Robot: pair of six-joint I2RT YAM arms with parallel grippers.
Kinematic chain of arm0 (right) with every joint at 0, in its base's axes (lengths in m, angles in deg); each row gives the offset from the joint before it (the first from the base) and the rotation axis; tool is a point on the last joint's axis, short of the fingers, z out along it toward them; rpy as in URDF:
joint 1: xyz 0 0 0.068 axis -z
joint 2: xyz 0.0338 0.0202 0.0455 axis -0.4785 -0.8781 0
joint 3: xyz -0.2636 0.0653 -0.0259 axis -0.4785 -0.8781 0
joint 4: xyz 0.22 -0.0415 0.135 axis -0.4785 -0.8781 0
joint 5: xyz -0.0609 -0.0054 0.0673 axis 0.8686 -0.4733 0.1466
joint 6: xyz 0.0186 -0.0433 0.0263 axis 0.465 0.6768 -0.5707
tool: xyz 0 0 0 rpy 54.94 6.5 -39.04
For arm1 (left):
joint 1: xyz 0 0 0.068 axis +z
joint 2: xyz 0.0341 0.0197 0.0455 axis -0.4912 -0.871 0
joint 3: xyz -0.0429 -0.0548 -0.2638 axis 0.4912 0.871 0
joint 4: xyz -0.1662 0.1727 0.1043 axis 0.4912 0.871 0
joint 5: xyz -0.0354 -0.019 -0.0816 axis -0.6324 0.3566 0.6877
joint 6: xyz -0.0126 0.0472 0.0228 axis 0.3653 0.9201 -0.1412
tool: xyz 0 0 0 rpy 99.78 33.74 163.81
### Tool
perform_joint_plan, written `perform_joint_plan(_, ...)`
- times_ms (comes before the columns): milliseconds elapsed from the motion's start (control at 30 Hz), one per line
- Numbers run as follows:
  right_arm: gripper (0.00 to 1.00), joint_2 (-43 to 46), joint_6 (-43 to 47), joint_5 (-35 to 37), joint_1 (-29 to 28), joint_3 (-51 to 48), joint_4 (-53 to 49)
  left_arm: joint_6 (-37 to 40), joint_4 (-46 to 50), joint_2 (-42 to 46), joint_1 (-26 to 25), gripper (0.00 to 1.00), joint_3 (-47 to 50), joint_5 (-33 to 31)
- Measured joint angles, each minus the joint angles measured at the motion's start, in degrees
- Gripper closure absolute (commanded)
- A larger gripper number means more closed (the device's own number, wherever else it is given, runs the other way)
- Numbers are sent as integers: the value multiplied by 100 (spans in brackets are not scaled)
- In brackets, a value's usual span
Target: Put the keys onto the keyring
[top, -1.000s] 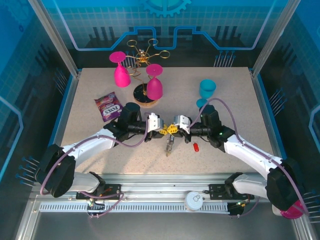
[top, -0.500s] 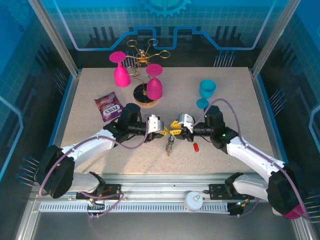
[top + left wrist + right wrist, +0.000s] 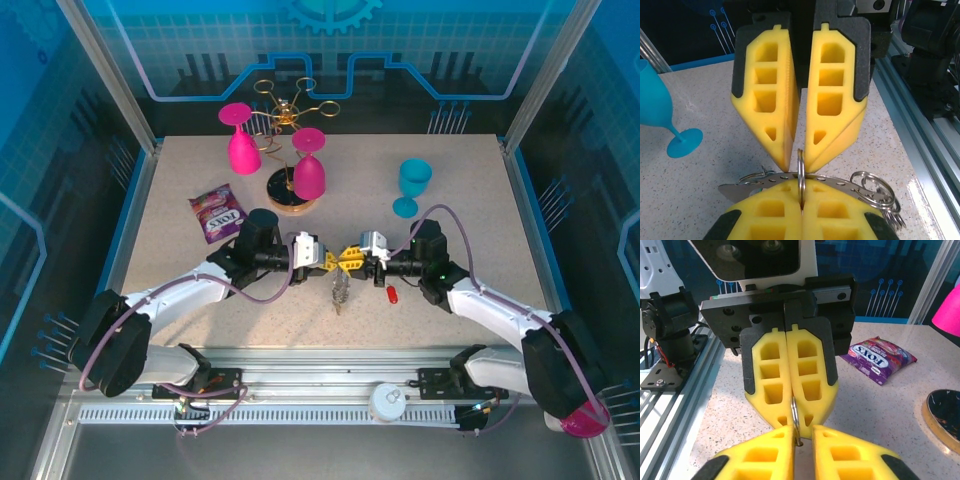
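The left gripper (image 3: 323,259) and the right gripper (image 3: 353,257) meet tip to tip on the near side of the round wooden stand base (image 3: 290,204), a little to its right. Both carry blocky yellow foam pads with square hollows, backed by black plates.

In the left wrist view the left pads (image 3: 765,210) are pressed flat together, clamped on the keyring (image 3: 801,172); it shows edge-on as a thin, shiny metal loop standing upright in the seam. The right pads (image 3: 832,110) taper to wedge tips and stand slightly apart, with the loop in the narrow gap between them; in the right wrist view that gap is wider than the wire.

A curved flat metal strip (image 3: 775,179) pierced with small holes runs across just beneath the tips, and a cluster of small silvery split rings (image 3: 876,189) lies at its end. From above, the keys (image 3: 340,292) hang as a small silvery bunch below the meeting point, nearer the arms than the stand base; a small red oblong piece (image 3: 392,294) lies on the speckled tabletop (image 3: 470,230) just right of them.

A glossy purple sweet packet (image 3: 216,212) lies left of the stand base; a turquoise plastic goblet (image 3: 411,182) stands to its right; a pink goblet (image 3: 308,172) hangs upside down over it from a gold wire rack (image 3: 288,100).
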Motion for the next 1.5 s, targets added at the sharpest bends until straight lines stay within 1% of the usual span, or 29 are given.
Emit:
perform_joint_plan(67,91,-70,-37,-55,0,2,81,-9,0,0,13,100,0,-7)
perform_joint_plan(133,99,-111,-48,-90,0,2,144,-46,0,0,24,100,4,-7)
perform_joint_plan(167,100,-122,-96,-105,9,2,151,-70,0,0,28,99,4,-4)
perform_joint_plan(200,100,-127,-92,-109,9,4,153,-101,7,0,31,94,4,-7)
perform_joint_plan(300,100,-118,-57,-101,9,20,83,-131,22,0,31,86,4,-26)
perform_joint_plan(367,100,-83,55,-63,7,101,-168,-118,55,2,26,81,4,-79)
perform_joint_plan(500,100,48,452,144,-26,374,-1010,-98,223,109,-4,79,2,-210)
perform_joint_plan(700,100,105,1027,492,-210,796,-2118,-52,476,205,-13,81,-35,-264)
perform_joint_plan(733,100,105,1102,555,-247,861,-2273,-42,511,205,-13,83,-52,-264)
perform_joint_plan(900,100,92,1460,837,-402,1248,-3010,48,750,203,-22,100,-201,-267)
perform_joint_plan(967,100,76,1580,940,-448,1384,-3270,127,831,203,-22,100,-238,-267)
perform_joint_plan(1000,98,70,1613,990,-461,1432,-3366,160,870,203,-22,100,-249,-267)
perform_joint_plan(1033,89,70,1613,1023,-472,1447,-3410,170,885,203,-22,100,-254,-269)
perform_joint_plan(1067,78,81,1554,1021,-468,1436,-3390,177,896,203,-22,100,-254,-267)
perform_joint_plan(1100,76,101,1488,1010,-444,1375,-3281,181,894,203,-24,100,-256,-269)
perform_joint_plan(1200,76,308,1123,883,-247,944,-2509,173,831,205,-35,100,-229,-286)
perform_joint_plan(1267,75,446,833,826,-68,568,-1941,133,577,212,-39,100,-114,-286)
perform_joint_plan(1333,75,466,625,798,-11,295,-1488,42,358,216,-39,100,15,-284)
perform_joint_plan(1500,74,387,308,601,-11,4,-841,-120,66,216,-39,100,118,-254)
